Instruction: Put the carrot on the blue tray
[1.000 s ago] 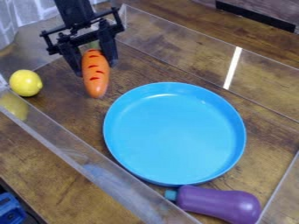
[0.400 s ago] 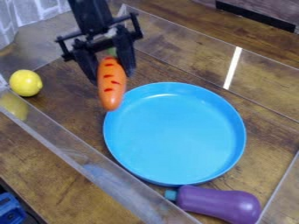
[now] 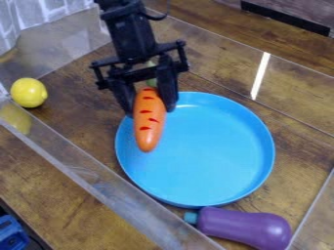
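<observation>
Carrot (image 3: 148,120) hangs in your fingers (image 3: 147,90), closed around its upper end; you have it over the left part of the blue tray (image 3: 216,156) in view, tip pointing down

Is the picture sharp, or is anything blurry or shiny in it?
In the single camera view, the whole image looks slightly soft; the black gripper shows little detail, the blue tray looks evenly lit, and the clear wall carries pale, whitish reflections.
</observation>
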`<state>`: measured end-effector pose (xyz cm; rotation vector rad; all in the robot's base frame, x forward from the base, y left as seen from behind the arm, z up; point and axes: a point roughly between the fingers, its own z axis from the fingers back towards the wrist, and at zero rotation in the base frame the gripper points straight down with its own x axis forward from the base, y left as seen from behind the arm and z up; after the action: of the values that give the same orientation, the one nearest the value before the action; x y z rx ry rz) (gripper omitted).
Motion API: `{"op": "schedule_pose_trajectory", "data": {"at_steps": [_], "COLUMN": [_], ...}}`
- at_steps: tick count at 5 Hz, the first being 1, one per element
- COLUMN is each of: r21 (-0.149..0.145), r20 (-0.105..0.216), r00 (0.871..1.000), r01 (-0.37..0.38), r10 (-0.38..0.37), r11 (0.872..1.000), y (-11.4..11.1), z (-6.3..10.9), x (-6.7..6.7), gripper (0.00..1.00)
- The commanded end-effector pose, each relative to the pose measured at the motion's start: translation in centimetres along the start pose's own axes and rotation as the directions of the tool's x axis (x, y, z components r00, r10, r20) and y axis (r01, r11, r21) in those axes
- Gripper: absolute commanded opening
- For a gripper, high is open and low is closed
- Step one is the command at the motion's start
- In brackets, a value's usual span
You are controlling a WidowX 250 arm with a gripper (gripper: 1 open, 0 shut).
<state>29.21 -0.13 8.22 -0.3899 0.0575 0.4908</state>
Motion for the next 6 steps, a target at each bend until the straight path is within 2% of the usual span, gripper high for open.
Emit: {"op": "schedule_pose_trajectory", "data": {"at_steps": [1, 2, 4, 5, 6], "r21": [0.015, 0.056, 0.165, 0.202, 0.226], "r20": [0.088, 0.105, 0.14, 0.147, 0.147], "r00": [0.994, 0.99, 0.974, 0.963, 0.951], "r01": [0.07, 0.092, 0.155, 0.195, 0.234], "r10": [-0.071, -0.098, -0.179, -0.226, -0.27], "r11": [0.997, 0.994, 0.974, 0.96, 0.946], "y": [-1.7, -1.9, -2.3, -2.2, -1.9], "z": [1.6, 1.7, 2.3, 2.5, 2.6], "x": [0.6, 1.1, 1.7, 2.1, 2.4], "gripper": [0.0, 0.0, 0.0, 0.0, 0.0]}}
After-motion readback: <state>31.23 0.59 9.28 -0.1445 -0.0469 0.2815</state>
